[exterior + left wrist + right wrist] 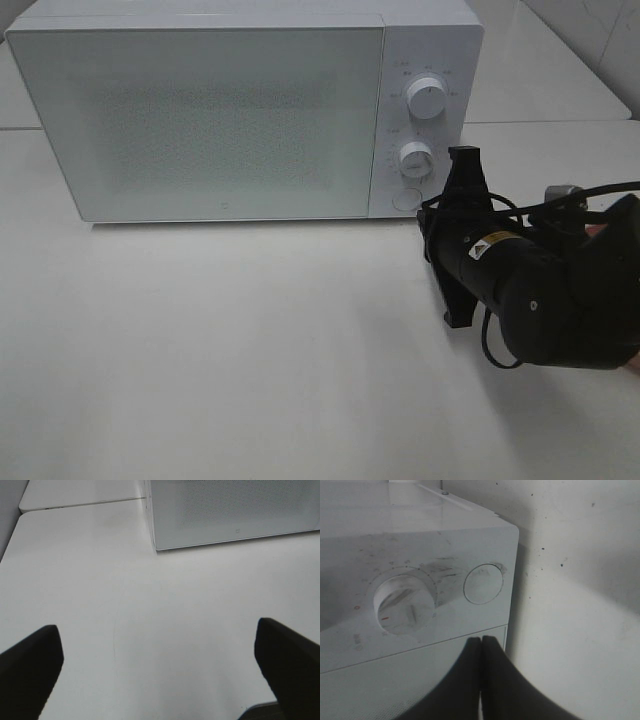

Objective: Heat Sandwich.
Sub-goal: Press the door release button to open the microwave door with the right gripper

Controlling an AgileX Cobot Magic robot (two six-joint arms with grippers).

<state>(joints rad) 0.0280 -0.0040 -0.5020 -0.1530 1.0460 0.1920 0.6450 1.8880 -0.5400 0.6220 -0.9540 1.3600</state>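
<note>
Microwave [200, 110] corner seemingly by closed, empty right gripper [481, 639]; left gripper [156, 625] agape over table [75, 570].

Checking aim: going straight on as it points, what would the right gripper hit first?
The shut right gripper would probably meet the microwave's control panel first, near the round button; depth unclear.

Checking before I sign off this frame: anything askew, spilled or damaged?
Nothing spilled or broken. The microwave sits square on the table, door closed. Only oddity: no sandwich shows in any view; the frosted door hides the inside. The right gripper, shut, sits close to the round button.
</note>
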